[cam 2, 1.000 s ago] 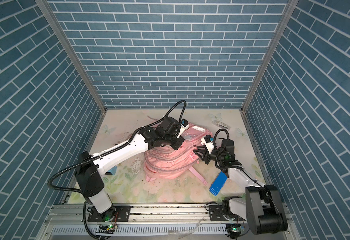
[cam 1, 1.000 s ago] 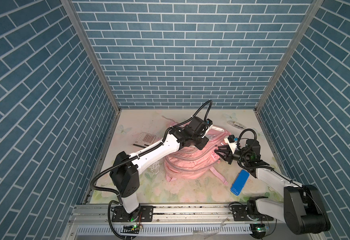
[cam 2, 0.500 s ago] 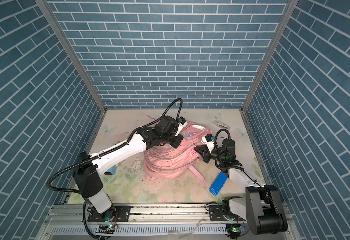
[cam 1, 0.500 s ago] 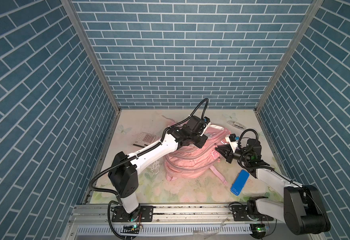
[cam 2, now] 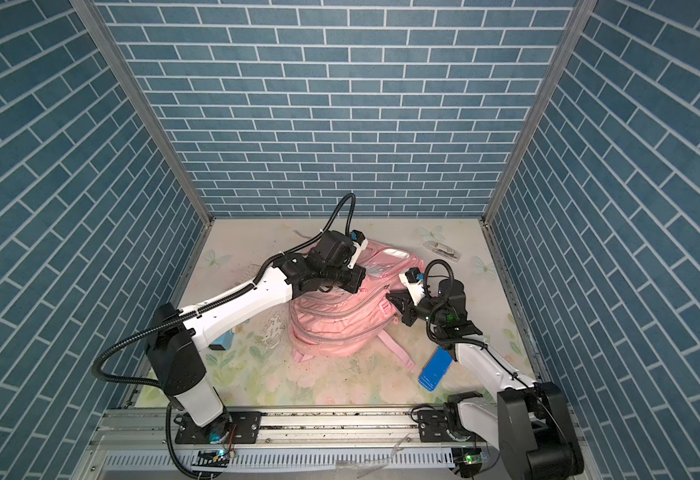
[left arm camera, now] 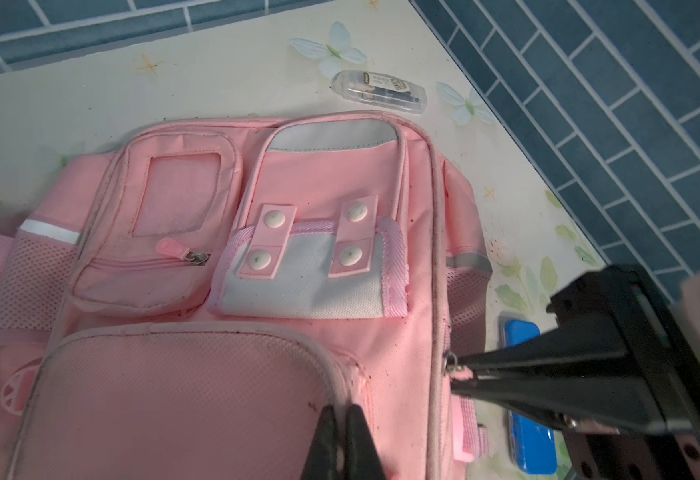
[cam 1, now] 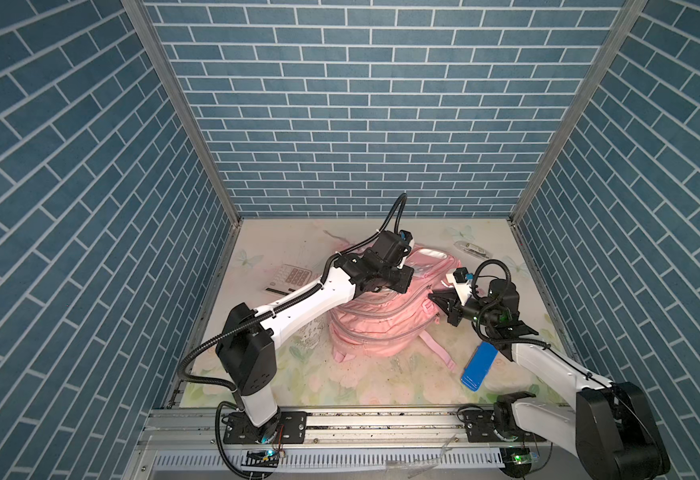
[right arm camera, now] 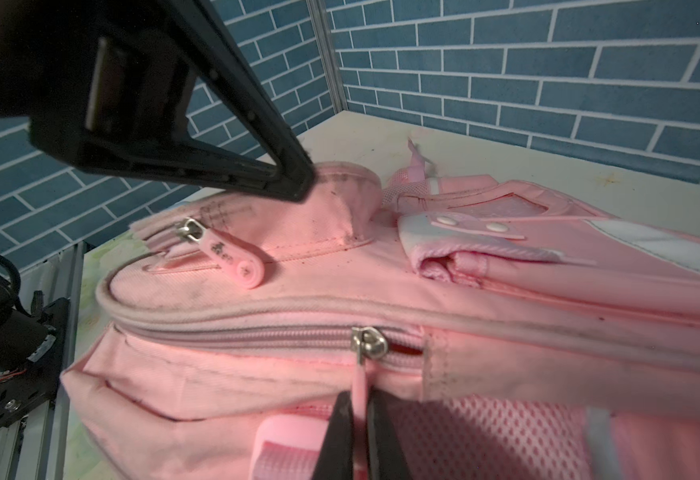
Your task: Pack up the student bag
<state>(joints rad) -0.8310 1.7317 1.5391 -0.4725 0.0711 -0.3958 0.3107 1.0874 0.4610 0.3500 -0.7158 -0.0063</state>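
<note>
Two grips: my right pincer [right arm camera: 358,397], open a second ago, pinches a zip pull [right arm camera: 358,376] on the student bag [cam 1: 377,332] centred on the counter [cam 1: 281,237]; left pincer [left arm camera: 341,411] clamps pocket fabric. Only wrist views show the pull.

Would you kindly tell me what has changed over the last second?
The right claw edged toward the student bag and closed on its side zipper pull. The left claw stayed shut on the bag's fabric. The bag and the blue case did not move.
</note>
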